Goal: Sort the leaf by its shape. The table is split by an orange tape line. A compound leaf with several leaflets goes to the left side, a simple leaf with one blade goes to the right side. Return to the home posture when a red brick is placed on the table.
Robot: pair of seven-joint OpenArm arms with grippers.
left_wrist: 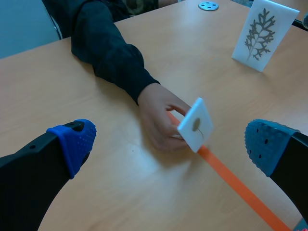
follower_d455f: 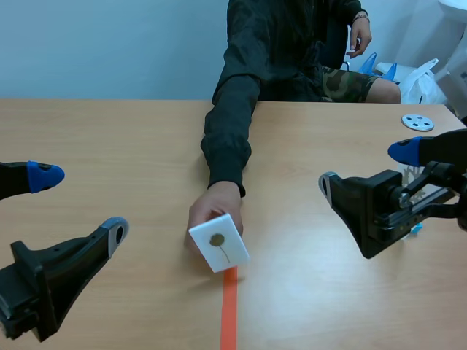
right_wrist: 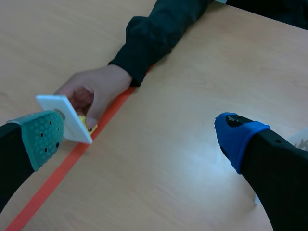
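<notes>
The left hand [follower_d455f: 79, 204] and right hand [follower_d455f: 367, 166] stand open. Better to wait until the person [follower_d455f: 233, 138] releases the 1-blade card [follower_d455f: 219, 243]; then the right hand takes it.

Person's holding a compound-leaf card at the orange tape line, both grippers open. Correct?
Not quite: the card in the person's hand shows a simple leaf, one round blade on a stalk; the left wrist view shows it. It is at the tape line, and the left gripper and right gripper are open.
</notes>
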